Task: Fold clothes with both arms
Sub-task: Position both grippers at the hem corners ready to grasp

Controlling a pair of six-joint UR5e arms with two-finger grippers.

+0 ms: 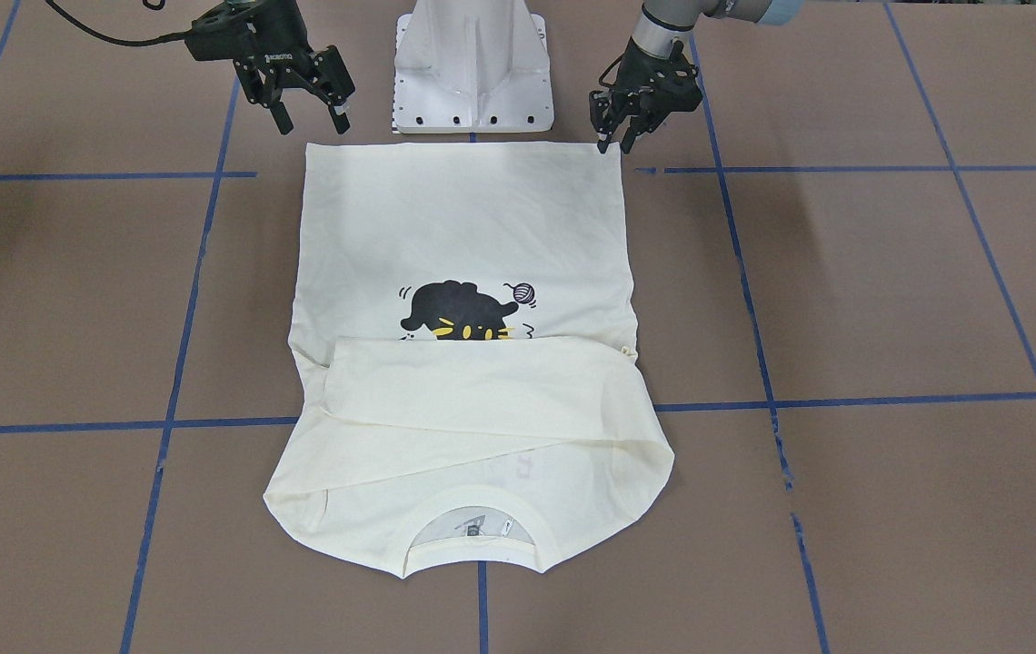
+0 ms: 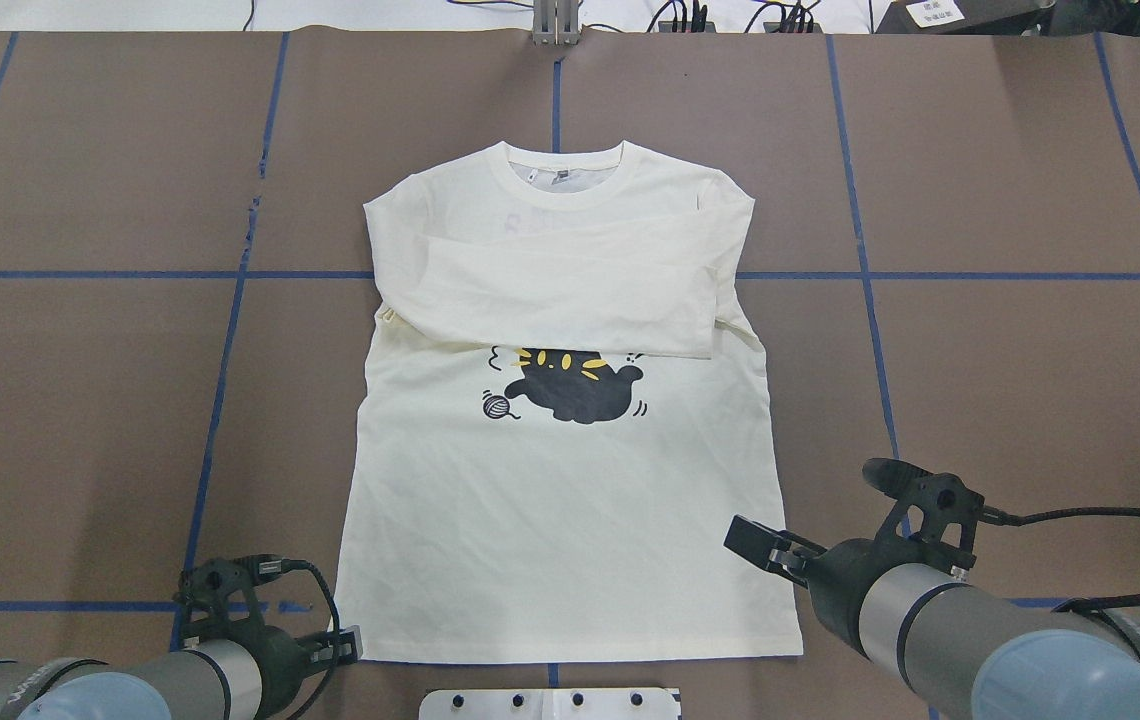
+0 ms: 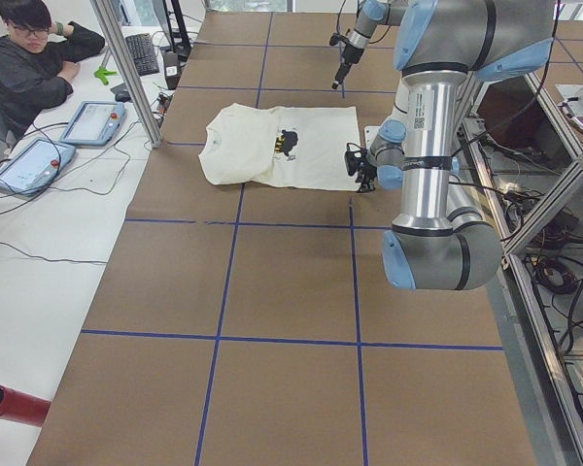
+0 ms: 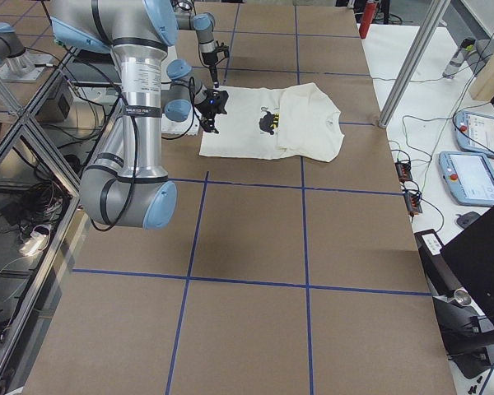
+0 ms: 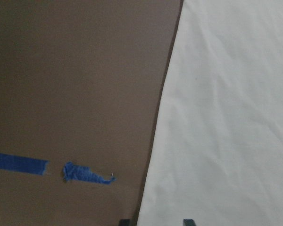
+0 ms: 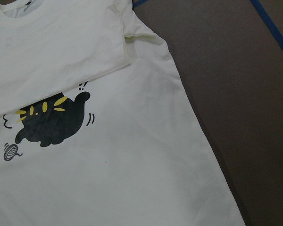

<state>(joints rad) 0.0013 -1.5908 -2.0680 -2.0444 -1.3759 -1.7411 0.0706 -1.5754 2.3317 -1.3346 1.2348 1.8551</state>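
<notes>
**Exterior front-facing: both claws spread at the hem**

I am watching the cream long-sleeved cat-print shirt (image 1: pixel 463 218) lying flat, sleeves folded across its chest. My left gripper (image 1: pixel 618 143) is straddling one hem corner, fingers apart; my right gripper (image 1: pixel 312 125) is hovering, spread, just beside the other.

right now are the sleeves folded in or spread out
Folded in: both sleeves lie across the shirt just above the cat; neither sticks out sideways.
</notes>
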